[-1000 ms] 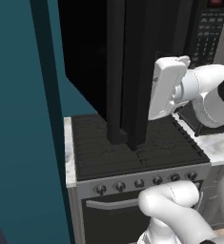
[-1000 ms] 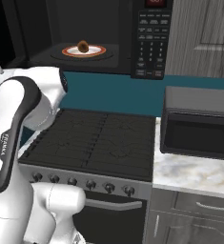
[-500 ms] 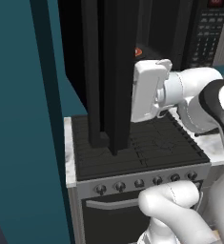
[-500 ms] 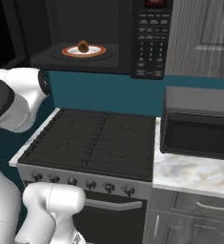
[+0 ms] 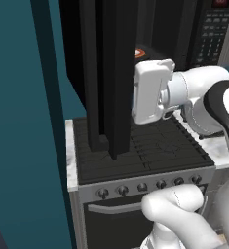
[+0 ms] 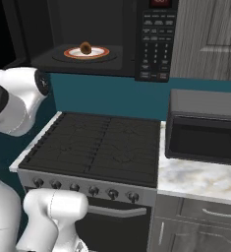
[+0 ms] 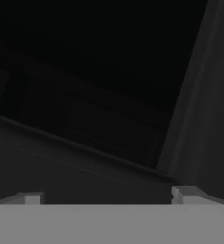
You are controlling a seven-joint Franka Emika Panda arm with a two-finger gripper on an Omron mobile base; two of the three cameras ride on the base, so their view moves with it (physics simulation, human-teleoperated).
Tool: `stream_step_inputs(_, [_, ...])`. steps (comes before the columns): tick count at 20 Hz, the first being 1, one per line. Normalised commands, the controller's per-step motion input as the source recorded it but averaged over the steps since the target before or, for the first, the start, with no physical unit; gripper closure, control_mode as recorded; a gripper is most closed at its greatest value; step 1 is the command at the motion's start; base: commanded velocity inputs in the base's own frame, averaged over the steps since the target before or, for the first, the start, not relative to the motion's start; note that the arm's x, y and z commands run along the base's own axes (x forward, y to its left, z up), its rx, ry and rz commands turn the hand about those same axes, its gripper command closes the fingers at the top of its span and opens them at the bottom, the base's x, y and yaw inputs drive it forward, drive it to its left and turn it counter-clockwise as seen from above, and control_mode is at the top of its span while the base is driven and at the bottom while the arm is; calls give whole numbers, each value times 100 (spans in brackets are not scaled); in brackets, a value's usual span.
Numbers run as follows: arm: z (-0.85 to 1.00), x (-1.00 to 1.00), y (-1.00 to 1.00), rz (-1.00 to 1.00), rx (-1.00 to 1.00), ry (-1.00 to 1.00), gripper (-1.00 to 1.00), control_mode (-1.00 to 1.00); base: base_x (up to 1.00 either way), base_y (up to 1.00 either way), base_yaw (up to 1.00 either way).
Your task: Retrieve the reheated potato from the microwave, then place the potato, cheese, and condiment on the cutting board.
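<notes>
Potato (image 6: 86, 47) on plate (image 6: 103, 52), microwave (image 6: 136, 34) open

The microwave's (image 5: 184, 29) wide black door (image 5: 111, 73) stands swung open, edge-on, filling the middle from 12 o'clock down past centre. At 3 o'clock the white arm (image 5: 203, 102) reaches in, its blocky hand (image 5: 150, 92) just beside the door's right face. An orange plate rim (image 5: 140, 52) peeks out above the hand. Below lies the black stove (image 5: 150, 151), knobs toward 6 o'clock. A teal wall (image 5: 23, 121) fills 9 o'clock.
</notes>
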Motion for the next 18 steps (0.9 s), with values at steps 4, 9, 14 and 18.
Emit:
stream_step_inputs(4, [20,0,-38,-2,-3,0,-100,-100,0,0,0])
stream_step_inputs(9, [25,0,-44,-17,-10,-5,-100,-100,0,0,0])
stream_step_inputs(14, [15,1,-43,-19,-21,-14,-100,-100,0,0,0])
stream_step_inputs(18, [6,8,-37,-20,-32,-18,-100,-100,0,0,0])
